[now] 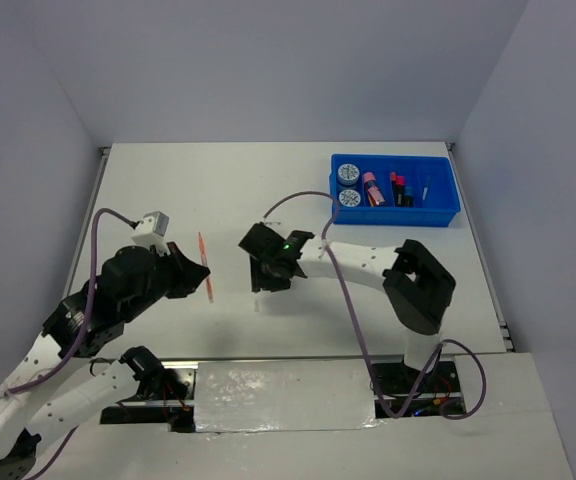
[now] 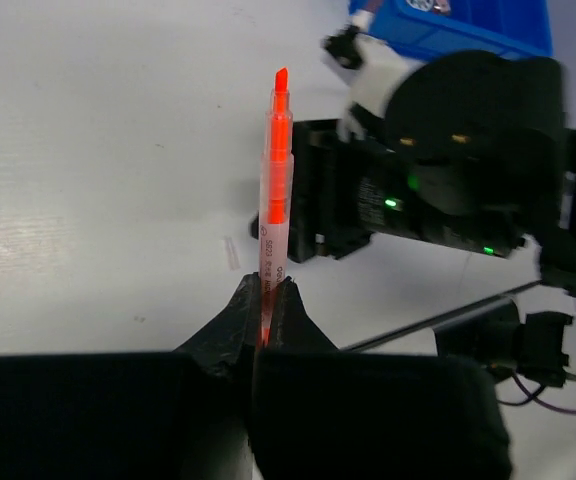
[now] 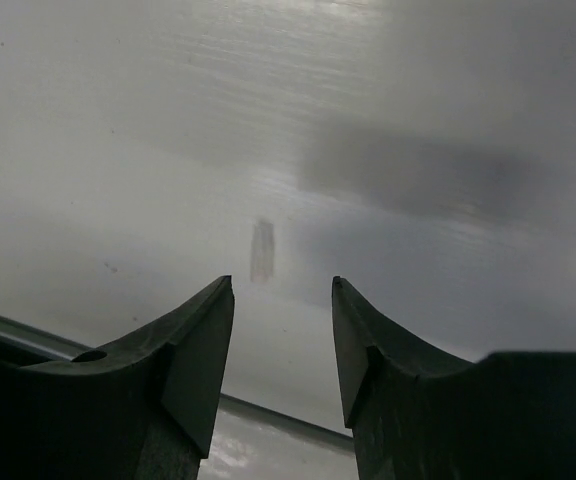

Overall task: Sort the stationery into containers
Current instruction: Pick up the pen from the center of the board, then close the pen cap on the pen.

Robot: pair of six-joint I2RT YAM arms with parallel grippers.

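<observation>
A thin orange pen (image 1: 205, 265) (image 2: 276, 180) sticks out forward from my left gripper (image 1: 190, 272) (image 2: 268, 287), which is shut on its middle over the left part of the table. My right gripper (image 1: 259, 281) (image 3: 283, 287) hangs open over bare table near the middle, with nothing between its fingers. At the back right stands the blue tray (image 1: 450, 195) (image 2: 498, 30). It holds two round tape discs (image 1: 348, 175), a pink cylinder (image 1: 370, 185), short capped highlighters (image 1: 399, 190) and a thin pen (image 1: 425, 192).
The right arm's black wrist (image 2: 448, 150) sits to the right of the pen in the left wrist view. A faint smudge (image 3: 262, 250) marks the table ahead of the right fingers. Purple cables (image 1: 353, 310) trail along both arms.
</observation>
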